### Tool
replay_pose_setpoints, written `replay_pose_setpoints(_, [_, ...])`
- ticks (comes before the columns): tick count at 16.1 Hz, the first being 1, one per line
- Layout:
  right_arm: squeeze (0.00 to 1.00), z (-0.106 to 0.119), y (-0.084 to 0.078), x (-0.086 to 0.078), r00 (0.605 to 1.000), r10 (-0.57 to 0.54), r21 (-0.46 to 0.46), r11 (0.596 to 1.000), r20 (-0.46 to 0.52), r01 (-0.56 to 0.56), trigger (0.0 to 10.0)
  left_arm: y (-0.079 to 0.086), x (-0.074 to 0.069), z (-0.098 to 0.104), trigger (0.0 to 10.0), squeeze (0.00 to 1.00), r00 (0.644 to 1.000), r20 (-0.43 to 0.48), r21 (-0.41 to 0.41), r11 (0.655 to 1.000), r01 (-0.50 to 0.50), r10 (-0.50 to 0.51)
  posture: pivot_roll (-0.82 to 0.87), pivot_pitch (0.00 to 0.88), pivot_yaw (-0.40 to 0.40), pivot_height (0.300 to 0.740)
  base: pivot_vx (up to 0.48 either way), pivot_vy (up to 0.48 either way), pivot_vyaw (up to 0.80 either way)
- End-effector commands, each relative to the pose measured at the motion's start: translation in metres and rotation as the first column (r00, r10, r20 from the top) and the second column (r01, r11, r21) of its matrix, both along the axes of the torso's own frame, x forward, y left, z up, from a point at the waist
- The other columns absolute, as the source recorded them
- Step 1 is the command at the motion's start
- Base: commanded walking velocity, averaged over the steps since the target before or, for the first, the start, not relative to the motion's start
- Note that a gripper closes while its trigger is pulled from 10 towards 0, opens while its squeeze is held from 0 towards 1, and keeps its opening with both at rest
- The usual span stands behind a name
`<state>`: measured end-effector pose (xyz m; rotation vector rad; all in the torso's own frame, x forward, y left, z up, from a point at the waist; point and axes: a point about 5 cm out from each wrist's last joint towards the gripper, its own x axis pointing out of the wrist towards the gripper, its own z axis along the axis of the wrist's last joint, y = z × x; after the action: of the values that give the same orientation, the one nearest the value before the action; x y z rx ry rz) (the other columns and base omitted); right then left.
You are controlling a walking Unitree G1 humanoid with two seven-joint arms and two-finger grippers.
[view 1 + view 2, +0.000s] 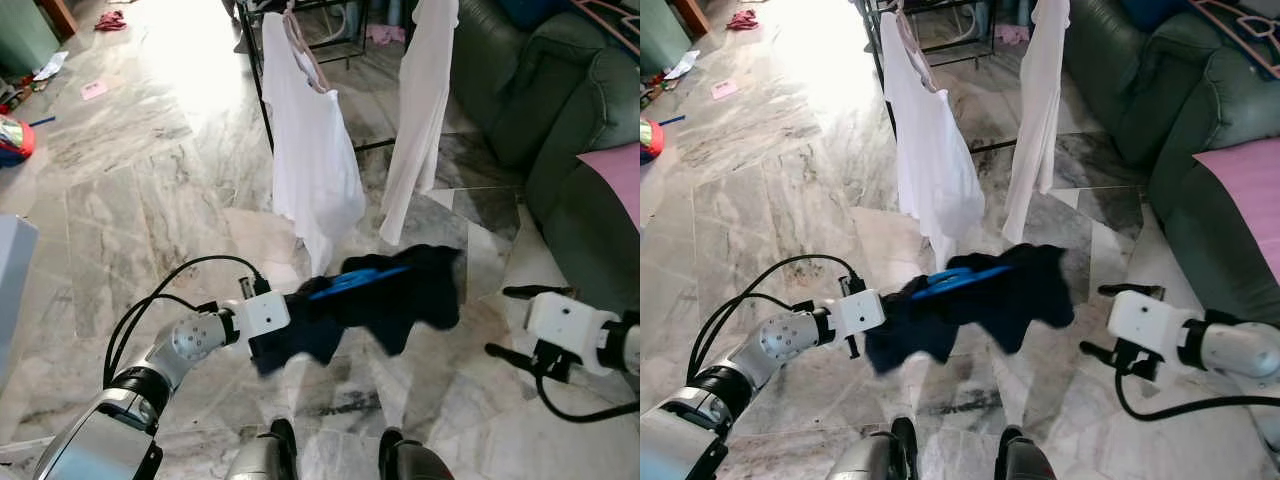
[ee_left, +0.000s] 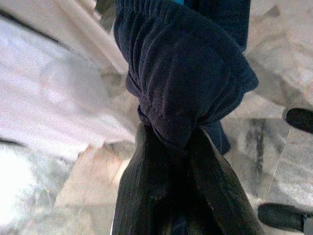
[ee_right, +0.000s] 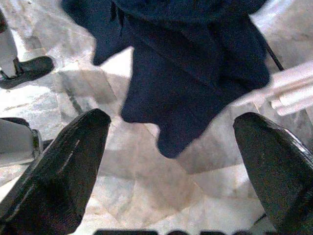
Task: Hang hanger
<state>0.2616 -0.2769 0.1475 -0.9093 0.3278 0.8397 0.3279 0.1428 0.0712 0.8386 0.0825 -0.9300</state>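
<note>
So the marble floor (image 1: 150, 200) took up most of it, green sofa (image 1: 560, 120) off to the right, drying rack (image 1: 262, 90) ahead with two white shirts (image 1: 310, 160). Left gripper (image 1: 300, 305) had its fingers clamped on a dark garment (image 1: 400, 295) on a blue hanger (image 1: 355, 280), held mid-air below the shirts. Right gripper (image 3: 171, 147) sat nearby, fingers spread wide.

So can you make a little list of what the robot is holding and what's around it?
held thing: dark blue garment on a blue hanger
left hand: shut on the garment's bunched edge, held out in front
right hand: open, apart from the garment, pointing toward it
rack: black drying rack ahead of the robot
already hanging: white shirt and a second white cloth
to the robot's right: green sofa with a pink cloth
floor: grey marble tiles
</note>
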Motion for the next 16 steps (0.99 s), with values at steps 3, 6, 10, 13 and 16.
replay_pose_setpoints(3, [1.0, -0.0047, 0.0029, -0.0026, 1.0, 0.021, -0.004, 1.0, -0.018, -0.022, 10.0, -0.0007, 0.0014, 0.0063, 0.0, 0.0, 1.0, 0.026, -0.028, 0.999, 0.015, -0.015, -0.02, 0.273, 0.083, 0.74, 0.0, 0.0, 0.0])
replay_pose_setpoints(6, [1.0, -0.0047, 0.0029, -0.0026, 1.0, 0.021, -0.004, 1.0, -0.018, -0.022, 10.0, -0.0007, 0.0014, 0.0063, 0.0, 0.0, 1.0, 0.026, -0.028, 0.999, 0.015, -0.015, -0.02, 0.273, 0.083, 0.74, 0.0, 0.0, 0.0])
replay_pose_setpoints(10, [1.0, -0.0047, 0.0029, -0.0026, 1.0, 0.021, -0.004, 1.0, -0.018, -0.022, 10.0, -0.0007, 0.0014, 0.0063, 0.0, 0.0, 1.0, 0.026, -0.028, 0.999, 0.015, -0.015, -0.02, 0.273, 0.083, 0.74, 0.0, 0.0, 0.0])
replay_pose_setpoints(13, [1.0, -0.0047, 0.0029, -0.0026, 1.0, 0.021, -0.004, 1.0, -0.018, -0.022, 10.0, -0.0007, 0.0014, 0.0063, 0.0, 0.0, 1.0, 0.026, -0.028, 0.999, 0.015, -0.015, -0.02, 0.273, 0.083, 0.74, 0.0, 0.0, 0.0])
replay_pose_setpoints(16, [1.0, -0.0054, 0.0034, -0.0024, 0.999, 0.028, -0.013, 1.0, -0.016, -0.028, 10.0, -0.002, 0.0014, 0.0081, 0.0, 0.0, 0.999, 0.028, -0.036, 0.999, 0.032, -0.031, -0.02, 0.274, 0.083, 0.74, 0.0, 0.0, 0.0])
